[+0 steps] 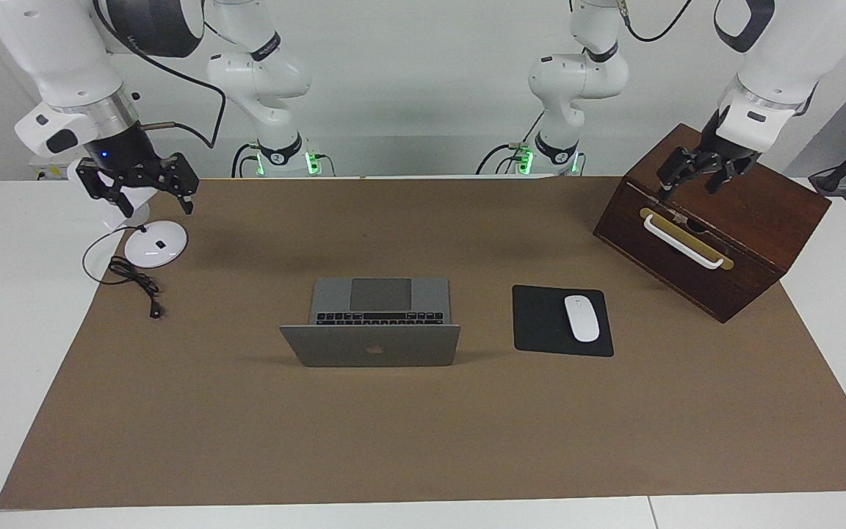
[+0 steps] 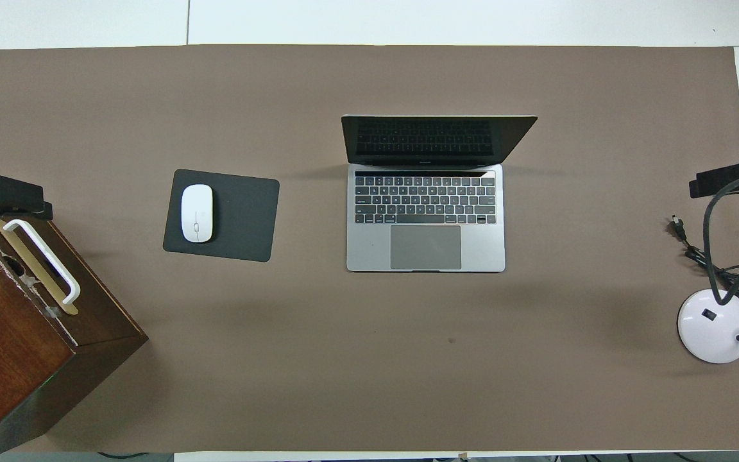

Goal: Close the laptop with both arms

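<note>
The laptop (image 1: 371, 323) sits open near the middle of the brown mat (image 1: 423, 426) that covers the bench (image 1: 19, 308), its lid upright with the apple logo turned away from the robots and its keyboard and trackpad on the robots' side. Beside it, toward the left arm's end of the bench, a white mouse (image 1: 581, 318) lies on a black mouse pad (image 1: 540, 323). Nearer to that end, and nearer to the robots, stands a dark wooden box (image 1: 753, 220) with a white handle (image 1: 684, 239) on a brass plate, set at an angle to the mat's edge. The left end effector (image 1: 695, 180) hangs over the top of this box, fingers spread apart and holding nothing. At the right arm's end of the bench a white desk lamp base (image 1: 156, 243) rests at the mat's edge, with a black cable (image 1: 133, 283) coiled beside it and its plug lying on the mat. The right end effector (image 1: 150, 197) hovers over this lamp, its fingers parted and empty. Both end effectors are well apart from the laptop.
</note>
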You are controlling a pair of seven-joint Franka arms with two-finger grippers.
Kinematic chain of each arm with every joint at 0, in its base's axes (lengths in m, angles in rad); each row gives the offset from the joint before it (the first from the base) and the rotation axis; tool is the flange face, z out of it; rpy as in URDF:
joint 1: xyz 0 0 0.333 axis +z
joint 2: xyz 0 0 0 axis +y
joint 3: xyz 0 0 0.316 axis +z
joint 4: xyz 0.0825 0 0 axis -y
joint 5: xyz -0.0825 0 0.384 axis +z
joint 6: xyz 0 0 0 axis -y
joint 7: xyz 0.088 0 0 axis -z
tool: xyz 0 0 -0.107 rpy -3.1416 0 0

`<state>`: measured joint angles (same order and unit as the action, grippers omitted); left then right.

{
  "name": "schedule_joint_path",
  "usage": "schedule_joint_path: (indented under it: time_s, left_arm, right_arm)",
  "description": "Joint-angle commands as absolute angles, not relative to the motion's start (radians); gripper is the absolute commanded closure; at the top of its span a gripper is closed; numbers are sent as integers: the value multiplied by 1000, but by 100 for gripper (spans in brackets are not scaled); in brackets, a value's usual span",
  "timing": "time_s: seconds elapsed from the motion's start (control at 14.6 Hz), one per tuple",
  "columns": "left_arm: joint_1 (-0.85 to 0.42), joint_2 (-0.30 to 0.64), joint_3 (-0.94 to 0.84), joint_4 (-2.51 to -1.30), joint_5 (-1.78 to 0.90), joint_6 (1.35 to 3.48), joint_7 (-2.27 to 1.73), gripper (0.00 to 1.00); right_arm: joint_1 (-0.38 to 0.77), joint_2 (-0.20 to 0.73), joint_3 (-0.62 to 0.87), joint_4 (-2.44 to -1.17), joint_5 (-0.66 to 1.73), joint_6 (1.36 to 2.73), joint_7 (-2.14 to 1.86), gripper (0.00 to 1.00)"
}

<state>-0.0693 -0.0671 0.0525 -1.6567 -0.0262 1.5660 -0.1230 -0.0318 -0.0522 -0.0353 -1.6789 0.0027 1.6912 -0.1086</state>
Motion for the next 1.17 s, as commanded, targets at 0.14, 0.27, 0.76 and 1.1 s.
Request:
schedule_joint_path:
  time_s: [0.14, 0.27, 0.76, 1.1]
  left_arm:
    - [-71, -67, 52, -1646, -21, 1546, -129, 0]
    - [-72, -69, 52, -1651, -21, 1549, -127, 0]
    - [-77, -75, 52, -1666, -21, 1571, -130, 0]
    - [-77, -74, 52, -1664, -21, 1572, -130, 0]
  right_arm:
    - [-37, -52, -32, -1683, 20, 1712, -107, 0]
    - [-37, -52, -32, -1683, 20, 1712, -107, 0]
    - [-38, -51, -32, -1681, 20, 1717, -106, 0]
    - [-43, -28, -32, -1664, 15, 1743, -109, 0]
